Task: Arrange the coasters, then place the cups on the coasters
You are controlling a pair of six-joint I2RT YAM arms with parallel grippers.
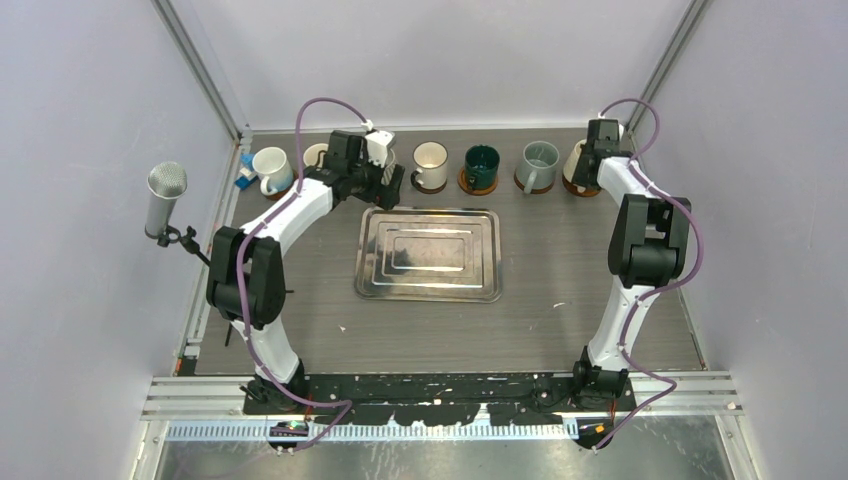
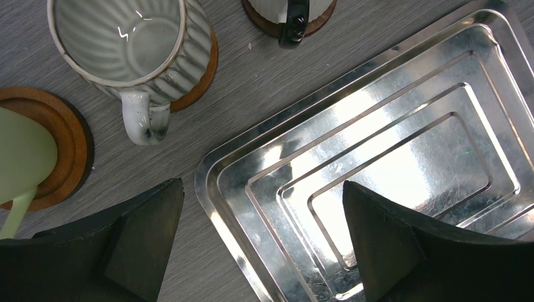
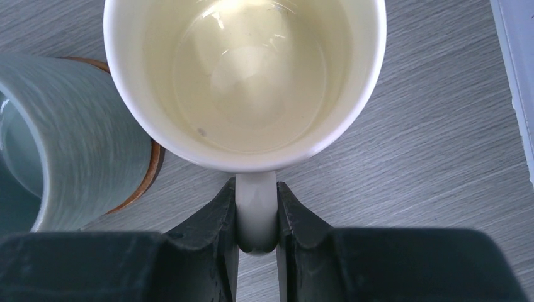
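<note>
Top view: steel tray point(image 1: 428, 292) centre of table point(image 1: 560, 320); mug row at 12 o'clock, dark teal mug point(image 1: 481, 166) mid-row.
Left wrist: left gripper point(image 2: 261, 198) jaws wide, empty, over steel tray corner; ribbed grey mug point(image 2: 135, 47) on coaster point(image 2: 211, 69), 11 o'clock.
Right wrist: right gripper point(image 3: 257, 204) clamped on cream mug point(image 3: 245, 82) handle, mug at 12 o'clock; grey-blue mug point(image 3: 69, 145) at 9 o'clock.

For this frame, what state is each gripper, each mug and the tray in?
left gripper: open, holding nothing.
right gripper: shut on cream mug, at its handle.
cream mug: upright, empty.
ribbed mug: upright, empty, on a coaster.
teal mug: upright on a coaster.
grey-blue mug: upright on a coaster.
steel tray: flat, nothing on it.
</note>
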